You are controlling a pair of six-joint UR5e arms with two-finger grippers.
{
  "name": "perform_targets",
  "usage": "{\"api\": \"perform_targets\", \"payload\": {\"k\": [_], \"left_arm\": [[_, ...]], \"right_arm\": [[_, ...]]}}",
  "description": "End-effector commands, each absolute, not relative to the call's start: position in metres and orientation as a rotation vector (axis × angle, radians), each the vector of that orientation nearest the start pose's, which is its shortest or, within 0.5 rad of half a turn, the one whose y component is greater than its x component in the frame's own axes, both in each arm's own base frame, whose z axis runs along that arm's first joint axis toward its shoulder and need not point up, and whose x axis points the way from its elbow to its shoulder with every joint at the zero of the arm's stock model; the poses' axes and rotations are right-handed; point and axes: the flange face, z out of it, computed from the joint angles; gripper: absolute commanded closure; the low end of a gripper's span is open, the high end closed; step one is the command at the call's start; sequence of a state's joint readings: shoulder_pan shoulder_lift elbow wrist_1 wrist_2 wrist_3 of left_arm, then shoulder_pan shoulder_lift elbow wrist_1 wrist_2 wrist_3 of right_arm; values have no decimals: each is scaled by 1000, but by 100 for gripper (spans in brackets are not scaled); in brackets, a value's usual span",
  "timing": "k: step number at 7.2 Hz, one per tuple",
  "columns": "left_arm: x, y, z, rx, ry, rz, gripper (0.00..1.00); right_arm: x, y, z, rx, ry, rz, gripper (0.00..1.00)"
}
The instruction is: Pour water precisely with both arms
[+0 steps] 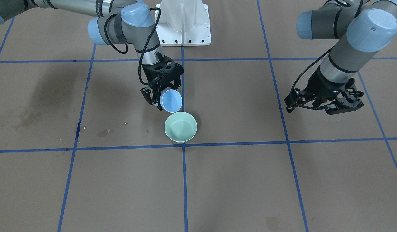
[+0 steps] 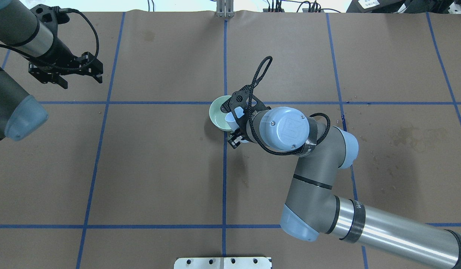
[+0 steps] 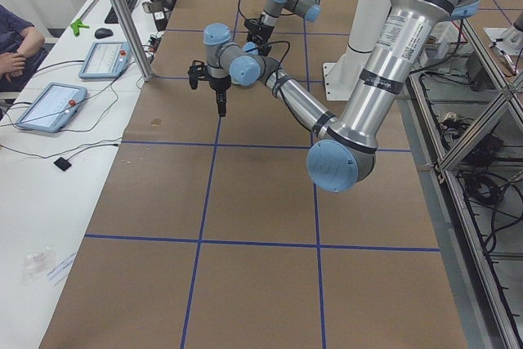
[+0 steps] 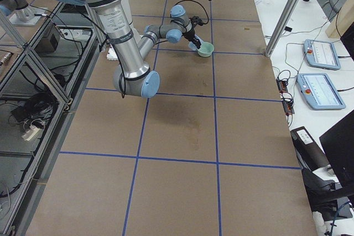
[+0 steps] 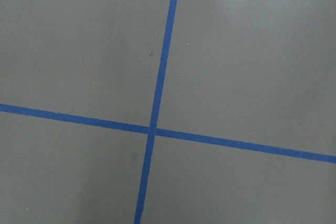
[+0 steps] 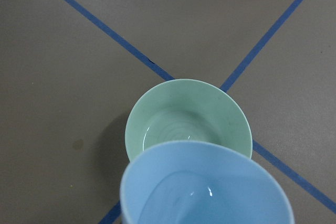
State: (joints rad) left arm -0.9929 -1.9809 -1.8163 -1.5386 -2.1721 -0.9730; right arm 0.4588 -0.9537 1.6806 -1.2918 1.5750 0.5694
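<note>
Right gripper clamped on wall of blue cup. Cup tipped slightly, mouth up, by green bowl, mid-width of worktop, nearer far edge. Water rippling in bowl; glint suggests some in cup too.

Advice: hold lip inside bowl rim, roll wrist slowly, watch for drips.

Left gripper looks spread, empty, near far-left corner.

UR logo on right arm's joint cap; tube lettering unreadable.

Even, diffuse overhead light; soft, faint shadows lie on the brown table. Wrist views read dimmer and greyer. The near blue cup is slightly out of focus; a small glint marks the water.
</note>
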Motion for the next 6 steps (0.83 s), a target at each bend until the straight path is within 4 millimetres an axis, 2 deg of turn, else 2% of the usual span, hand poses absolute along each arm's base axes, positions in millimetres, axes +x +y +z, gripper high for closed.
{"api": "perform_targets", "payload": {"k": [1, 4, 6], "left_arm": [[268, -551, 328, 20, 832, -187, 0], [266, -549, 333, 16, 829, -188, 0], [266, -549, 333, 15, 829, -190, 0]], "right_arm": [[-561, -432, 214, 598, -740, -514, 100], [-563, -454, 220, 516, -754, -524, 100], [-567, -469, 203, 452, -746, -542, 100]]}}
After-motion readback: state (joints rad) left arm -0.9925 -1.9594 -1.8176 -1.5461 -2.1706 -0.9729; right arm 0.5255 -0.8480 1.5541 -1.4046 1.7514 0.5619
